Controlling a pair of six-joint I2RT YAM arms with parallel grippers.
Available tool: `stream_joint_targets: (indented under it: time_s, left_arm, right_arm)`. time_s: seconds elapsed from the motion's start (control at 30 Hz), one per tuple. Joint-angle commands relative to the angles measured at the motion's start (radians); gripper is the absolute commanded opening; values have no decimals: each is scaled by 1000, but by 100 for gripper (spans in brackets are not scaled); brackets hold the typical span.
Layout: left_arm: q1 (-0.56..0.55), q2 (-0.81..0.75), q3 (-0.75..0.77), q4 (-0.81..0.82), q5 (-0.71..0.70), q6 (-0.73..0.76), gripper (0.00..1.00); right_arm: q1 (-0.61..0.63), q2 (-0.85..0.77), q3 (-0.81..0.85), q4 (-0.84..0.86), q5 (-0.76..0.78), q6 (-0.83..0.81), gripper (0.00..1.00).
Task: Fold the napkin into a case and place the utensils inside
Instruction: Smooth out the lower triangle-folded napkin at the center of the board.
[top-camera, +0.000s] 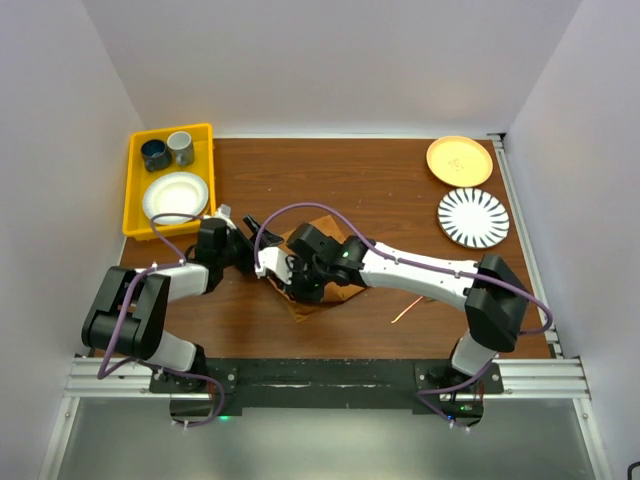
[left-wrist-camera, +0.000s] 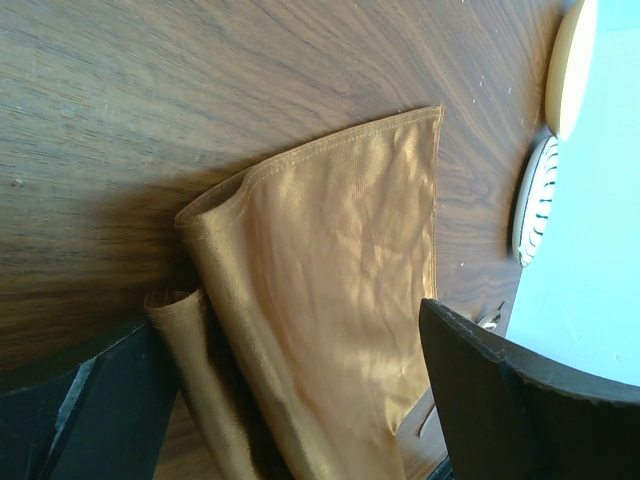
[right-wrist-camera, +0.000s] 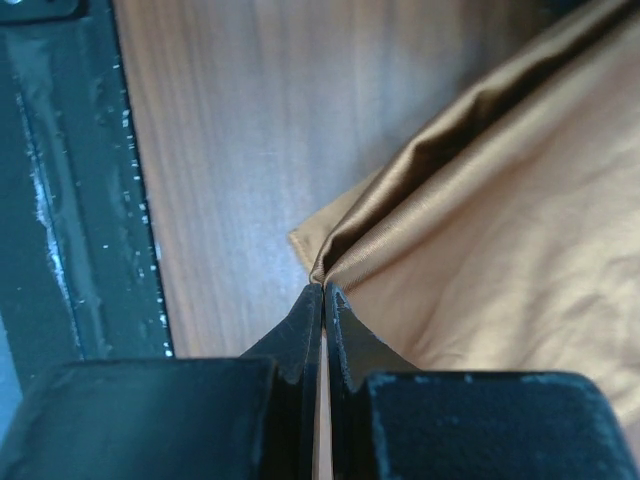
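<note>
Though limp, napkin (right-wrist-camera: 500, 250) between right jaws.

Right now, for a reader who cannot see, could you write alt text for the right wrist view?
The right gripper is shut on a folded corner of the rust-brown napkin, which spreads to the right over the wooden table. A dark metal rail runs along the left edge.

Rust-brown napkin (left-wrist-camera: 330, 300) lies loosely folded, edges doubled; thin utensil (top-camera: 406, 310), perhaps, to its right.
</note>
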Motion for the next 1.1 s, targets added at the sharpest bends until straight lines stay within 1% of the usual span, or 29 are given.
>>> stream_joint_targets:
  time_s: [0.0,0.1,0.2,0.4,0.6,0.67,0.77,0.87,0.9,0.93,0.97,1.0,1.03,1.07]
  left_arm:
    - [7,14,16,-49,-36,45,100]
    - [8,10,16,-38,-3,42,100]
    - [11,-7,28,-62,29,46,100]
    - [41,-61,82,-187,70,94,100]
    - [54,-127,166,-369,37,153,100]
    - [77,-141,177,-395,44,164,100]
    - [125,-170,197,-490,50,209,100]
    - [191,-190,208,-535,52,275,100]
    - [198,-184,223,-541,46,325,100]
    - [199,-176,235,-549,38,360,100]
    - [199,-144,251,-558,38,440,100]
    - [199,-126,284,-567,49,482,100]
    - [199,-104,301,-575,62,518,98]
    - [199,-71,314,-576,70,573,94]
  right_arm:
    - [12,61,12,35,-29,31,0]
    - [12,103,28,57,-31,52,0]
    - [12,123,34,77,-17,76,0]
    - [12,109,22,104,32,97,0]
    - [-2,91,8,117,61,119,0]
    - [-4,86,6,116,55,117,0]
    - [-5,83,5,110,29,108,0]
    - [-4,80,5,108,0,94,0]
    - [-2,83,8,105,-15,86,0]
    - [-1,86,11,94,-25,82,2]
    - [1,94,26,81,-34,70,8]
    - [1,107,38,61,-64,59,26]
    - [1,109,49,20,-75,53,35]
    - [1,111,64,4,-80,53,39]
